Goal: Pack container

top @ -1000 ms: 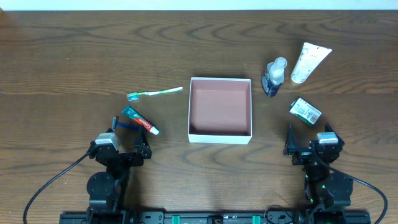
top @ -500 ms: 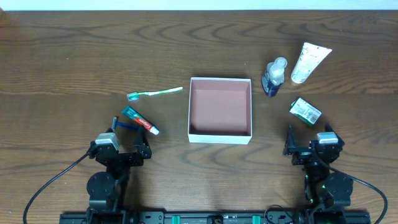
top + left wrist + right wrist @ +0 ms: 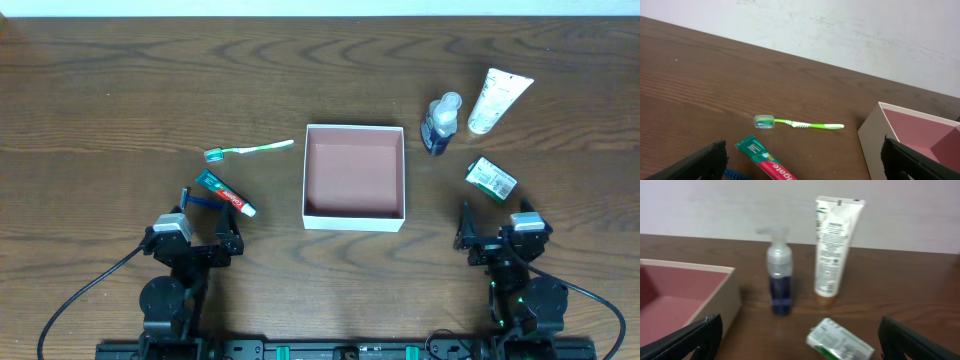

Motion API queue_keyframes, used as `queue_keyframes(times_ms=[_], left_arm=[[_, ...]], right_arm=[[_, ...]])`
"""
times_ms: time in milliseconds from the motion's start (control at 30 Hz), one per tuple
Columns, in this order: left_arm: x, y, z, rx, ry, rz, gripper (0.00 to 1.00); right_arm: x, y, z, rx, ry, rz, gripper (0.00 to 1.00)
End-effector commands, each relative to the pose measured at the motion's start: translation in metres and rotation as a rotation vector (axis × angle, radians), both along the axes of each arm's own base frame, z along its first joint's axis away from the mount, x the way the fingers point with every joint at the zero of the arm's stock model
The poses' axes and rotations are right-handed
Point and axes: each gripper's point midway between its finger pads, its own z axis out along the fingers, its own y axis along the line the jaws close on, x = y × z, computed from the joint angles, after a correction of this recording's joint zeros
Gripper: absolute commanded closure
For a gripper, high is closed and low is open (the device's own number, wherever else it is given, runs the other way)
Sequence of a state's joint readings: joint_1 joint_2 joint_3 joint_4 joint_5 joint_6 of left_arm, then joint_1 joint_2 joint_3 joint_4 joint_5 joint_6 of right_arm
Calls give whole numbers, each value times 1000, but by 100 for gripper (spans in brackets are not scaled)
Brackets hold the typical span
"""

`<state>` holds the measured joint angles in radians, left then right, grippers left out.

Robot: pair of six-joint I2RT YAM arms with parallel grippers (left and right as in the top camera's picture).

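Observation:
The container (image 3: 354, 216), a shallow square white box with a reddish-brown inside, sits empty at mid-table. It also shows in the left wrist view (image 3: 875, 145) and the right wrist view (image 3: 725, 297). Left of it lie a green toothbrush (image 3: 250, 149), a toothpaste tube (image 3: 224, 193) and a blue razor (image 3: 198, 200). Right of it are a blue pump bottle (image 3: 438, 123), a white tube (image 3: 497, 99) and a small green-white packet (image 3: 490, 179). My left gripper (image 3: 205, 235) is open and empty just short of the toothpaste (image 3: 765, 160). My right gripper (image 3: 495, 232) is open and empty just short of the packet (image 3: 840, 341).
The items lie on a dark wooden table (image 3: 120, 90). A pale wall (image 3: 840, 30) stands behind its far edge. Both arm bases and cables sit at the near edge.
The right arm has shifted very slightly. Nothing else has moved.

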<state>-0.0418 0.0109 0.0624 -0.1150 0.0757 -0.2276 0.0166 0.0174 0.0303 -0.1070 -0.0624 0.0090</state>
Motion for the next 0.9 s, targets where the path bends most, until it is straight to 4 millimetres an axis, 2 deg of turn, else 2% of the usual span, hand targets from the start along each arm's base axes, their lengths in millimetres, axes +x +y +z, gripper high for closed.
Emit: queue_keyframes(times_ms=[0,133,333,400,467,567,800,867], left_arm=[[0,-1,-16,17,33,-9,2],[0,-1,-16,17,33,-9,2],[0,-1,-16,17,33,-9,2],[0,-1,-16,17,33,-9,2],[0,-1,-16,17,33,-9,2],[0,-1,-16,17,33,-9,2],[0,-1,-16,17,33,-9,2],[0,-1,-16,17,33,-9,2]], right_arm=[[-3,22,5,51,-17,132,1],[-9,28,39,1,-98,173,1],[-36,28,150,-132,-314,164,1],[-40,27,178,-154,-327,156,1],[-38,27,198,-176,-289,156,1],[-21,26,213,-181,-142,163,1],[37,30,226,-138,291,222,1],[48,39,228,-111,380,277,1]])
